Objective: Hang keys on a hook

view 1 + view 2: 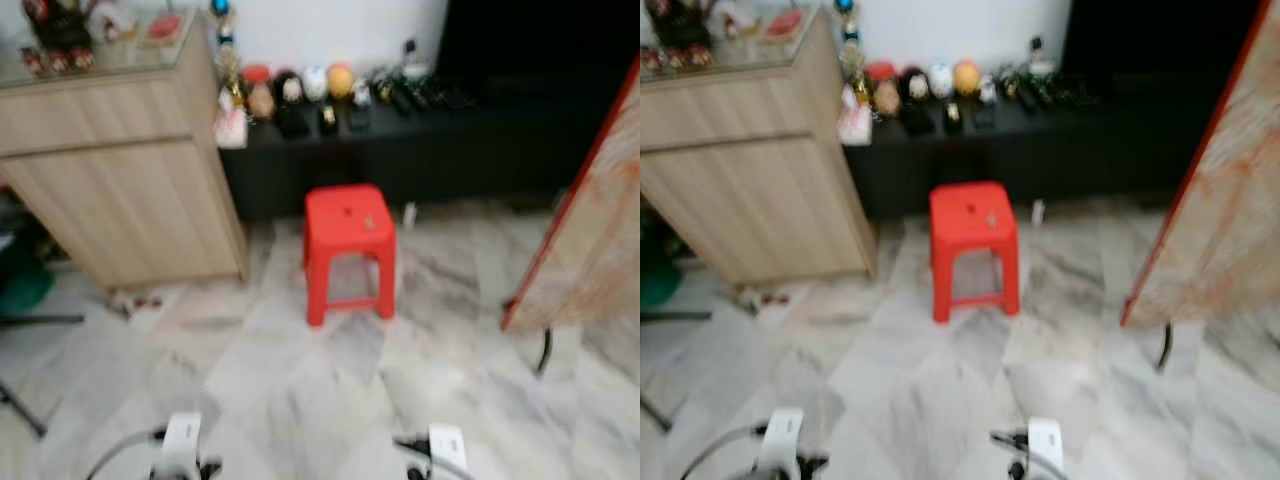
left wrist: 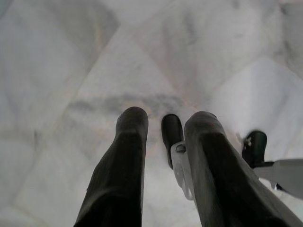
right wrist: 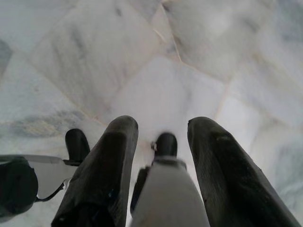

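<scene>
Both arms hang idle for walking, left gripper [image 2: 163,123] and right gripper [image 3: 161,127] spread empty, red stool [image 1: 348,240] well ahead.

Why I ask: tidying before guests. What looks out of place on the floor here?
A small red-and-white scrap of litter lies on the marble floor beside the wooden cabinet; it is too blurred to identify. The red stool stands upright.

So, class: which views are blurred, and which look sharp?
Both eye views are blurred: the red plastic stool and the light wooden cabinet have soft edges. Both wrist views are sharper, with crisp veins in the white marble floor.
</scene>
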Controlling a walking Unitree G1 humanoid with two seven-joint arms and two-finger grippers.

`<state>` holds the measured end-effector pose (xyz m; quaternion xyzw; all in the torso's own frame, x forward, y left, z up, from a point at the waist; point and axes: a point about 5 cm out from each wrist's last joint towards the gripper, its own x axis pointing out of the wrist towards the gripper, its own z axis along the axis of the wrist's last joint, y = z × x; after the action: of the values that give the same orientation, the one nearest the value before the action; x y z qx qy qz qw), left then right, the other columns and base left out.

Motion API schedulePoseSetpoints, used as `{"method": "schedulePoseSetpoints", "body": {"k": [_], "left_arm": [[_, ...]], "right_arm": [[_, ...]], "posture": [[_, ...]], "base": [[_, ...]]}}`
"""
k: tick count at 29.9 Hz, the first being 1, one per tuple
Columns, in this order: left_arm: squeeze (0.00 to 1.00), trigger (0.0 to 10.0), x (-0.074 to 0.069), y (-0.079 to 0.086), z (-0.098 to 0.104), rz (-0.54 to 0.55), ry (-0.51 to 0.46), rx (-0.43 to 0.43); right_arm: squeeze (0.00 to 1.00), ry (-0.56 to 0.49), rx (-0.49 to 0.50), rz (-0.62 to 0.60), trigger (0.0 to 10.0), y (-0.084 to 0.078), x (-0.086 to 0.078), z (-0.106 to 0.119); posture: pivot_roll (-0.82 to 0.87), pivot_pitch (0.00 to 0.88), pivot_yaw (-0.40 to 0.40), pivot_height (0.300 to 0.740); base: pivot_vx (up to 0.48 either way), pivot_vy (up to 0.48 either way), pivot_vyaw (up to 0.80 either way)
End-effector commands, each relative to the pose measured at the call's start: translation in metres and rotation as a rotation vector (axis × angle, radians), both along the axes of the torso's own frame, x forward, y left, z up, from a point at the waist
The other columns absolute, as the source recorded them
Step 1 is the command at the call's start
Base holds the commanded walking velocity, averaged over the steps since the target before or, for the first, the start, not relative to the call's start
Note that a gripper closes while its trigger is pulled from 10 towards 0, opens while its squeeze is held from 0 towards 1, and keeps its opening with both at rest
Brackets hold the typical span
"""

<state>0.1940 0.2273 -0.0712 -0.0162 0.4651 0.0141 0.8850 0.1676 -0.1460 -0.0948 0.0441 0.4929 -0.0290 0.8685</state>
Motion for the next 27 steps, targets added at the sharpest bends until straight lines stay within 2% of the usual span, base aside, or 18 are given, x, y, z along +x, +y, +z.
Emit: {"method": "schedulePoseSetpoints", "body": {"k": [1,14,27], "left_arm": [[0.00,10.0,-0.0043,0.0032,-0.0017,0.023,0.015,0.003],[0.00,10.0,-0.0009,0.0029,-0.0001,0.006,0.022,0.002],[0.00,10.0,0.0015,0.0010,0.0007,0.005,0.012,-0.005]], "right_arm": [[0.00,-0.013,0.011,-0.032,10.0,0.0034,0.0037,0.0016],[0.00,-0.010,0.015,-0.046,10.0,0.0037,0.0067,0.0027],[0.00,-0.014,0.015,-0.043,10.0,0.0026,0.0085,0.0035]], "posture": [[-0.09,0.016,0.038,0.740],[-0.10,0.052,0.037,0.740],[-0.10,0.044,0.029,0.740]], "base": [[0.292,0.000,0.00],[0.295,0.000,0.00],[0.294,0.000,0.00]]}}
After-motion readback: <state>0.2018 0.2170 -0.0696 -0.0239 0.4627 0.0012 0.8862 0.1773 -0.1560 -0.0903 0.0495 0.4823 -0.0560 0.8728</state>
